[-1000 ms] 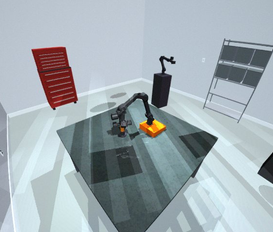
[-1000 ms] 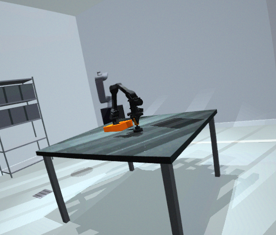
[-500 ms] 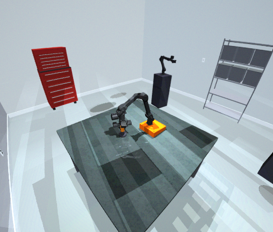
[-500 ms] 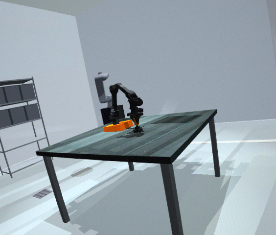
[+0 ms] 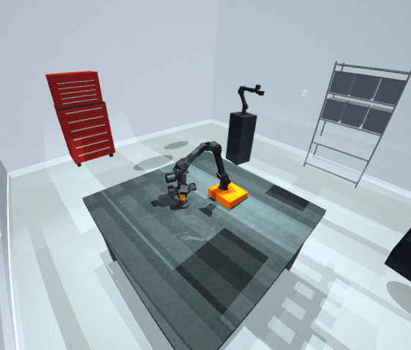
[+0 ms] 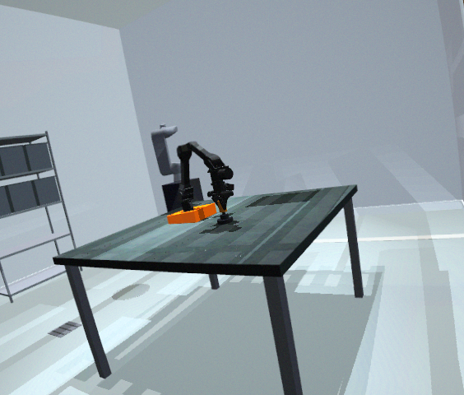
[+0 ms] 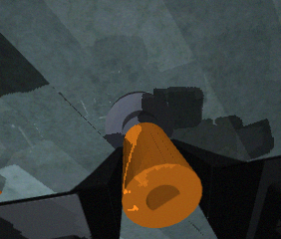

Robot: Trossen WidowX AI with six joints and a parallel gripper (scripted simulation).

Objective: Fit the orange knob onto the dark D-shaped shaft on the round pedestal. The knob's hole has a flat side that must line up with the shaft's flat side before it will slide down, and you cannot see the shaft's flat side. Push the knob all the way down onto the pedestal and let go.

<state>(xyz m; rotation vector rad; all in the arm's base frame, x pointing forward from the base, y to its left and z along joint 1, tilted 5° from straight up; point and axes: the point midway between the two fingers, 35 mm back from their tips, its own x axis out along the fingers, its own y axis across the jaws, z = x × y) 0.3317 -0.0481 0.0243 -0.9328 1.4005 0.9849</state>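
The orange knob is a tall cylinder with a D-shaped recess in its upper face. My gripper points down and is shut on the knob, one dark finger on each side. The round dark pedestal stands on the table directly below the knob. In the exterior view a dark narrow part shows between the fingers and the pedestal's base. The knob's lower end is above the base, at the shaft. Whether the shaft is inside the hole is hidden.
The arm's orange base block sits on the table beside the pedestal. Its edge also shows at the left of the wrist view. Dark shadows cross the tabletop. A red cabinet and a shelf rack stand away from the table.
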